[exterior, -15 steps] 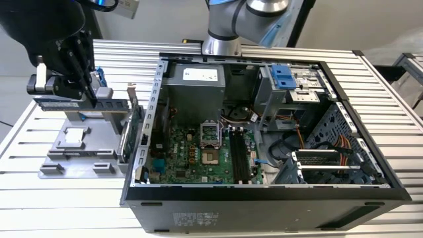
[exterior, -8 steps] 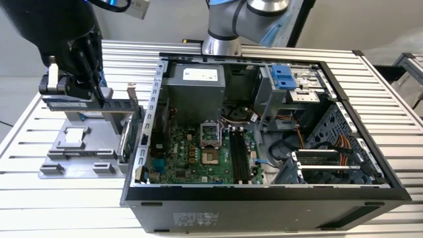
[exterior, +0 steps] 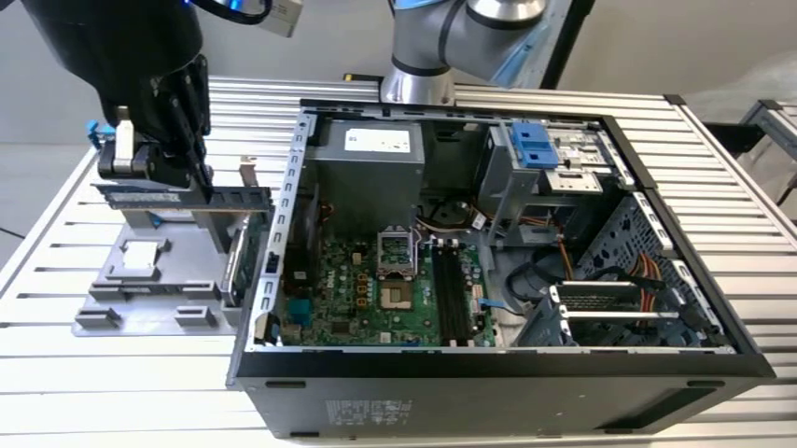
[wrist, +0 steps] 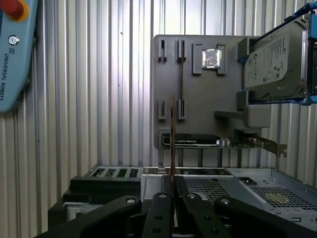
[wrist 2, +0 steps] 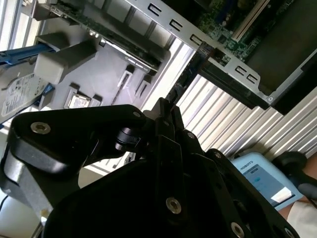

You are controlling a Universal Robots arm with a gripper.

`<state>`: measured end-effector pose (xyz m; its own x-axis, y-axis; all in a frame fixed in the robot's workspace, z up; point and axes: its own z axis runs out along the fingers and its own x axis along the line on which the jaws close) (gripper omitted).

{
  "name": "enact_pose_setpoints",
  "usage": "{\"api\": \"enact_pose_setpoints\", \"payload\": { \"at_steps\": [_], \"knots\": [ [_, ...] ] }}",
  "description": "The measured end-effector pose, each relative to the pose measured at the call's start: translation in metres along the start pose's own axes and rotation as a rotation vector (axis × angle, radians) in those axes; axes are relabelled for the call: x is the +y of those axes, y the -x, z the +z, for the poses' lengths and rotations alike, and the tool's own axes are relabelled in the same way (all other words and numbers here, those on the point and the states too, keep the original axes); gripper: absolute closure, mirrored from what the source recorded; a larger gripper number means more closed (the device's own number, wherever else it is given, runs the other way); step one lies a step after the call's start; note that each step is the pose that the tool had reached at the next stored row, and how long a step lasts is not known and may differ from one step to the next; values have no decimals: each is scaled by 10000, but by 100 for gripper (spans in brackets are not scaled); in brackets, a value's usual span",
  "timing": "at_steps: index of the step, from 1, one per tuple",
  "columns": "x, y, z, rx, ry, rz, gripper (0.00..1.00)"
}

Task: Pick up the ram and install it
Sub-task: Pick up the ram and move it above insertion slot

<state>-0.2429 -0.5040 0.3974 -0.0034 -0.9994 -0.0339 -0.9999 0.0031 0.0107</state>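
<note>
The black pincer pinches the long, thin dark circuit-board ram (long axis level); the black motherboard slots lie toward four o'clock in the exterior view.

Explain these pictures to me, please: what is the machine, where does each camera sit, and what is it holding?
This is one grey robot arm with a black gripper at its end. The exterior view comes from a camera off the arm that sees the whole scene. Both wrist views come from cameras riding on the arm.

On a slatted metal table stands an open black computer case with a green motherboard inside. Beside it is a grey plastic parts holder, carrying a silver hard drive in a blue frame and a small square chip.

The gripper is shut on the ram, a long thin circuit-board stick, held over the holder, outside the case.
</note>
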Motion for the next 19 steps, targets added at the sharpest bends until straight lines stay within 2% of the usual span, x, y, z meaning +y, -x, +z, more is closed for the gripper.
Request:
{"api": "enact_pose_setpoints", "payload": {
  "at_steps": [19],
  "knots": [
    [-328, 1, -3, -1, 5, 0, 100]
  ]
}}
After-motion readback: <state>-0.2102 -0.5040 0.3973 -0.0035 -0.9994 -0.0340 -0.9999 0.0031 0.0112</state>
